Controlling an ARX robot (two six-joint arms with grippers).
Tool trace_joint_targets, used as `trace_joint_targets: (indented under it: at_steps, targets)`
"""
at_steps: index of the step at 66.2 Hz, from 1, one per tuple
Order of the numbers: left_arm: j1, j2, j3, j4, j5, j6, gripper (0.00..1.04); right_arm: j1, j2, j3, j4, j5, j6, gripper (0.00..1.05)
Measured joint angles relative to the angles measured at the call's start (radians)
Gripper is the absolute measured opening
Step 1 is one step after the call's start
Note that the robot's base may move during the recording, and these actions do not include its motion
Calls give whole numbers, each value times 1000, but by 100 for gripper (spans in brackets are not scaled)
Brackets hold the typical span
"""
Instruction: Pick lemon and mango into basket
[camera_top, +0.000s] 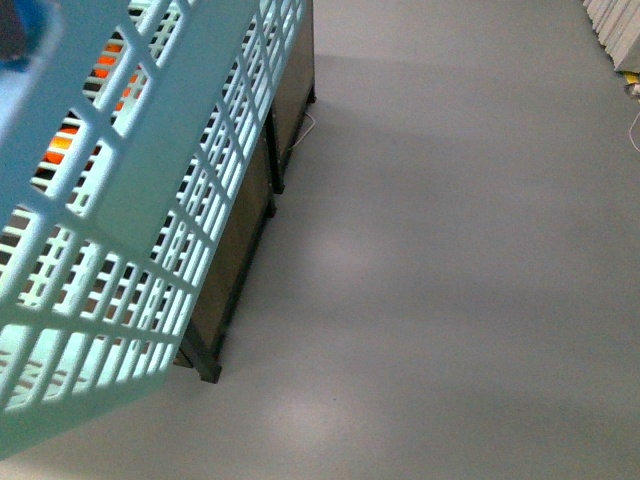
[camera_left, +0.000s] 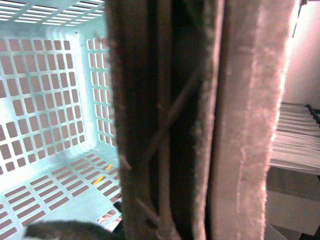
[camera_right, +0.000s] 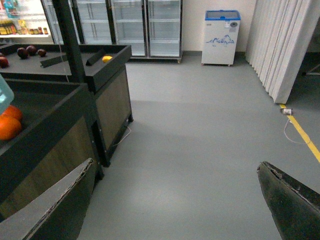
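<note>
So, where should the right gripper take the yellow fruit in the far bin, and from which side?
Around its middle, from above. The yellow fruit lies low in the bin, close to a raised divider, so a sideways approach looks blocked. Its exact shape is too small to tell.

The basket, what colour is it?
The basket is light teal, with a grid of slots. The left wrist view shows it best.

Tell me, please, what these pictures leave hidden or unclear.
- Front view: the basket wall hides whatever lies behind it; only orange patches show through its slots.
- Left wrist view: a blurred brown strip close to the lens hides much of the basket.
- Right wrist view: the yellow fruit is too small to name.
</note>
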Motion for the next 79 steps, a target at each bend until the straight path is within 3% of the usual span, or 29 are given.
trace_joint_targets:
  at_steps: [79]
  targets:
    - [3, 1, 0, 0, 6, 5, 15, 0, 0, 0, 0, -3, 0, 96]
